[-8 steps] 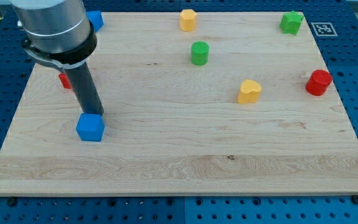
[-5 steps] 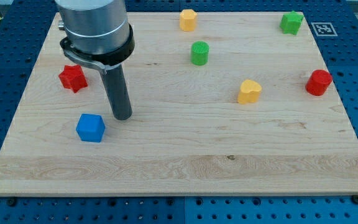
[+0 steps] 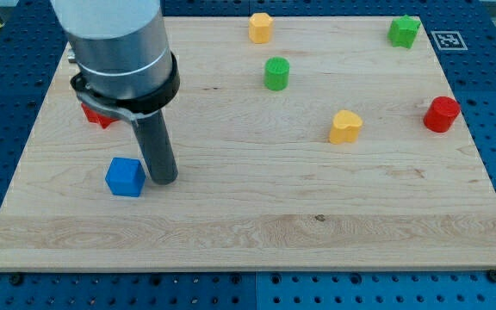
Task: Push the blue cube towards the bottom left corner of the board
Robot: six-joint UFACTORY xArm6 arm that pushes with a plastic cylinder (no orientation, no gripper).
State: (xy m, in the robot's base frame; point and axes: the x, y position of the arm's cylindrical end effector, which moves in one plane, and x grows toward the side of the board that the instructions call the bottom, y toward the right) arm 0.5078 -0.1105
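Note:
The blue cube (image 3: 126, 177) sits on the wooden board (image 3: 257, 215) in its left half, well above the bottom left corner. My tip (image 3: 164, 180) rests on the board just to the right of the cube, very close to its right face. The rod rises from there up to the grey arm at the view's top left.
A red block (image 3: 96, 116) lies partly hidden behind the arm at the left. A green cylinder (image 3: 276, 73) and a yellow block (image 3: 261, 27) are near the top middle. A yellow heart-shaped block (image 3: 345, 127), a red cylinder (image 3: 442, 114) and a green block (image 3: 404, 32) are on the right.
My tip went from behind the cube out to its right, then came nearer the camera and left to sit beside its right face. The cube has not moved.

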